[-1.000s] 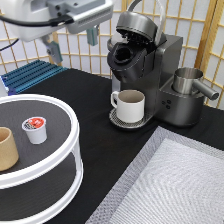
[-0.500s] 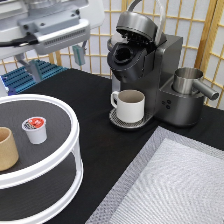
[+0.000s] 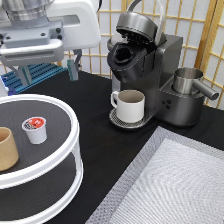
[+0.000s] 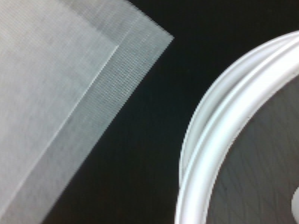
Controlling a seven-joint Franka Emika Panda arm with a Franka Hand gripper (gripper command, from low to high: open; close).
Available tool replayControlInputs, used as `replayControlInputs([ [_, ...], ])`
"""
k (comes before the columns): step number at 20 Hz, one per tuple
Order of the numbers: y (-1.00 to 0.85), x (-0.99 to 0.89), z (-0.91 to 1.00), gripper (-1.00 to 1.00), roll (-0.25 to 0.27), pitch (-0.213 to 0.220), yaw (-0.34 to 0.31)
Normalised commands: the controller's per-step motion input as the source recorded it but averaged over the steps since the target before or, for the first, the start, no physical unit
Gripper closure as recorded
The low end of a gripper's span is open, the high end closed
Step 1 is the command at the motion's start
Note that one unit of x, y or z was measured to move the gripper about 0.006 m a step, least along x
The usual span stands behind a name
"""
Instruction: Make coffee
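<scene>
I see the grey two-finger gripper (image 3: 47, 74) high at the exterior view's top left, above the far edge of the round white two-tier stand (image 3: 70, 152). Its two teal-tipped fingers (image 3: 73, 71) hang well apart, fully spread, with nothing between them. The arm above is cut off by the frame's top.

Against the frame from a second ago, the gripper has come lower and shifted toward the exterior view's left, closer over the stand. Nothing on the table has moved.

Count: one red-lidded white coffee pod (image 3: 35, 129) on the stand's dark top tier, untouched; one tan cup (image 3: 7, 148) beside it, partly cut off at the left edge. One dark grey pod coffee machine (image 3: 150, 65), lid raised, chamber open. One white mug (image 3: 130, 105) on its drip tray. One steel pitcher (image 3: 190, 82) beside the machine. One grey mesh mat (image 3: 170, 185), cropped at the bottom right.

The wrist view shows the stand's rim (image 4: 221, 135), part of its dark top tier with the edge of a round white object, and the mat's corner (image 4: 63, 80).
</scene>
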Motion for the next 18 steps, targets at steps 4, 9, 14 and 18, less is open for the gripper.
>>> replayControlInputs([
  [4,0.27,-0.28,-0.1,-1.0,-0.202,0.004,-0.223],
  [9,0.3,-0.58,-0.19,-1.0,-0.246,0.004,-0.111],
  [14,0.34,-0.79,-0.31,-1.0,-0.225,-0.121,-0.005],
  [18,0.29,-0.84,-0.5,-1.0,-0.123,-0.246,0.0],
])
